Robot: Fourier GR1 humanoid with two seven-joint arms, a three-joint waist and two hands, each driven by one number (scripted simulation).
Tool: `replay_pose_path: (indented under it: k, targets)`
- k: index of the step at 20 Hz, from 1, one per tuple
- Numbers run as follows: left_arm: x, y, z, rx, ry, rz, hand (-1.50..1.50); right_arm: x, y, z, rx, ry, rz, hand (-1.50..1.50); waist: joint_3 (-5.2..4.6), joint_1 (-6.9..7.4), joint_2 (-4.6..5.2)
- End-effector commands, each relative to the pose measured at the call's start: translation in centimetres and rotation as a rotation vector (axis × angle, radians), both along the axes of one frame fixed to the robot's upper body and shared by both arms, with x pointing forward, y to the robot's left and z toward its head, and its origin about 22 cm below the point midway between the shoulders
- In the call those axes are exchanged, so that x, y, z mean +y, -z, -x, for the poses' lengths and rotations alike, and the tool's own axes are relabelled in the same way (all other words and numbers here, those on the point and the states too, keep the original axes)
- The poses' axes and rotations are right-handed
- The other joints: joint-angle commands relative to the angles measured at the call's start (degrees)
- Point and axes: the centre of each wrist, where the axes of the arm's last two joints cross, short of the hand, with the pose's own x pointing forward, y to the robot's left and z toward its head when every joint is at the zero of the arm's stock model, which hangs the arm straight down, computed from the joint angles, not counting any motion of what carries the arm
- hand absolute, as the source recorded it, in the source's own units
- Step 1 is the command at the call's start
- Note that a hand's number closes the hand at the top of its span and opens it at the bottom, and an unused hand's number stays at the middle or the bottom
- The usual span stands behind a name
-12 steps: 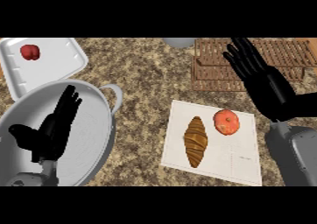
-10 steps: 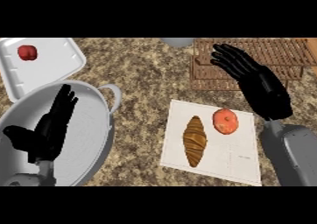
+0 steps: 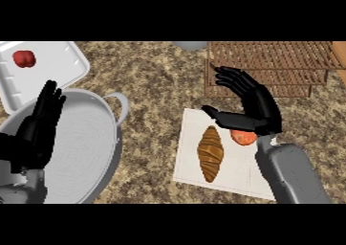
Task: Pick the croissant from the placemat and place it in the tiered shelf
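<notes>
while our right hand (image 3: 250,103) hovers open over the upper right corner of the placemat (image 3: 193,165), fingers spread and thumb out with nothing in it, the croissant (image 3: 210,153) lies untouched on the mat's left half, its long axis running up and down the view. it sits just left of a round orange-red fruit (image 3: 241,137), which our hand partly hides; the two look close but we cannot tell if they touch. we judge the croissant light, soft and flaky, so it should crush or shed crumbs if pinched at its thin ends. the better hold, we think, is across its thick middle, thumb on one flank and fingers on the other, coming down from above and clear of the fruit. the tiered shelf (image 3: 275,67), a brown slatted rack, stands on the desk (image 3: 155,76) just beyond the mat's top edge, so the carry looks short.

our left hand (image 3: 38,127) rests open, fingers straight up, over the big grey pan (image 3: 105,143) at the left. a white tray (image 3: 56,64) with a small red thing sits at the upper left.

we can read no brand, label or writing anywhere; the mat shows only faint lines.
</notes>
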Motion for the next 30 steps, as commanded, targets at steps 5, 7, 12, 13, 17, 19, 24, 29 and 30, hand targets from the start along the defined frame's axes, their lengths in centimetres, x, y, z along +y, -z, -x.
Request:
replay_pose_path:
  k: [5,7,12,13,17,19,24,29,30]
  targets:
    - [0.6,-1.6,0.1,-0.001,-0.032,-0.006,0.00,-2.8,-3.7,2.4,-0.064,-0.222,0.142,-1.50,-0.01,-0.55,-0.29]
    - [0.3,0.9,0.6,0.012,-0.029,-0.023,0.00,-4.1,-5.3,2.0,-0.041,-0.292,0.358,-1.50,-0.12,-0.76,-0.31]
    - [0.3,0.2,-0.4,-0.001,-0.031,-0.009,0.00,-2.3,-9.1,2.9,0.002,-0.383,0.689,-1.50,-0.18,-0.74,-0.29]
    - [0.5,0.3,0.4,-0.002,-0.001,-0.010,0.00,-0.6,-10.1,3.6,-0.032,-0.377,0.795,-1.50,-0.33,-0.13,-0.70]
    - [-0.2,-0.1,-0.2,0.013,-0.016,0.000,0.00,1.4,-11.5,5.0,-0.042,-0.330,1.094,-1.50,-0.26,-0.34,-0.65]
    - [-0.4,0.1,-0.5,0.001,-0.018,-0.006,0.00,2.8,-12.1,5.6,0.004,-0.303,1.169,-1.50,-0.20,-0.61,-0.43]
    - [0.1,-1.4,0.0,0.011,0.003,0.002,0.00,8.9,-9.9,6.9,0.111,-0.286,1.270,-1.50,-0.06,0.53,-0.18]
    - [-1.0,-1.8,0.6,-0.002,0.001,-0.005,0.00,9.8,-9.2,7.0,0.129,-0.229,1.396,-1.50,-0.02,0.08,-0.20]
    - [-1.0,-0.4,0.3,0.010,-0.010,0.018,0.00,10.5,-9.4,7.3,0.107,-0.214,1.403,-1.50,-0.04,-0.10,-0.12]
